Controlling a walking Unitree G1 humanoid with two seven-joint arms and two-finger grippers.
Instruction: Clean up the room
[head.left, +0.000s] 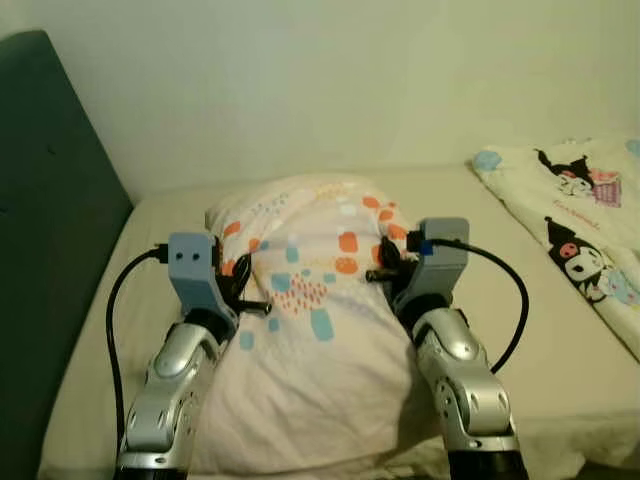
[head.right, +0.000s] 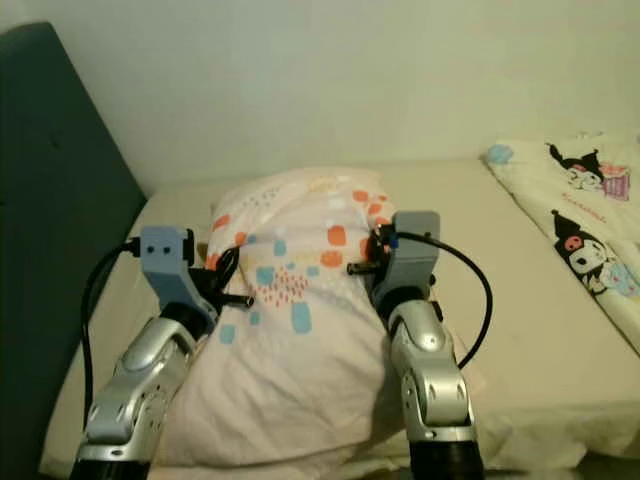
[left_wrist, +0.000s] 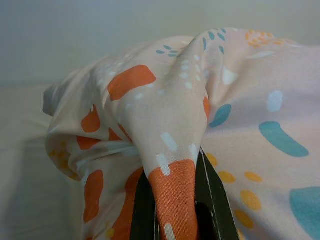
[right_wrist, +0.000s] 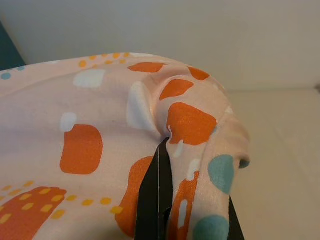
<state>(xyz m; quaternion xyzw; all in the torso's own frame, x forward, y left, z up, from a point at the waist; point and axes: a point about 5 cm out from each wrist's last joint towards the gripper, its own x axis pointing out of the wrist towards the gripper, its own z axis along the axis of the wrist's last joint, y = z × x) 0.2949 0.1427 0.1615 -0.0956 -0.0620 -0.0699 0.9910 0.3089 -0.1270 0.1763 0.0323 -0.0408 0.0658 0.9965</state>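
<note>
A pink pillow (head.left: 310, 300) with orange and teal patches lies on the cream bed (head.left: 540, 330), its far end towards the wall. My left gripper (head.left: 238, 290) is shut on a fold of the pillow's left side; in the left wrist view the cloth bunches between the black fingers (left_wrist: 215, 200). My right gripper (head.left: 392, 268) is shut on the pillow's right side, with cloth (right_wrist: 190, 125) pinched over its fingers (right_wrist: 155, 200).
A dark green headboard (head.left: 50, 250) rises along the bed's left side. A white blanket with cartoon figures (head.left: 580, 230) lies at the right. A pale wall (head.left: 350, 80) stands behind the bed.
</note>
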